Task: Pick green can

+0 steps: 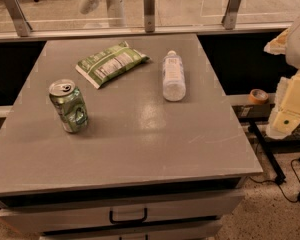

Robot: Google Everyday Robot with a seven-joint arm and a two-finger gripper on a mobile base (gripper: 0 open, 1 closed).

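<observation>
The green can (69, 106) stands upright on the left part of the grey table top (140, 134). It is dented, with a silver top and pull-tab. My gripper (289, 106) is a cream-coloured piece at the right edge of the view, beyond the table's right side and far from the can. It holds nothing that I can see.
A flat green snack bag (111, 63) lies at the back left centre. A clear plastic bottle (173, 76) lies on its side at the back centre right. A glass railing with metal posts (149, 8) runs behind the table. Drawers with a handle (128, 216) sit below the front edge. A tape roll (259, 96) sits to the right.
</observation>
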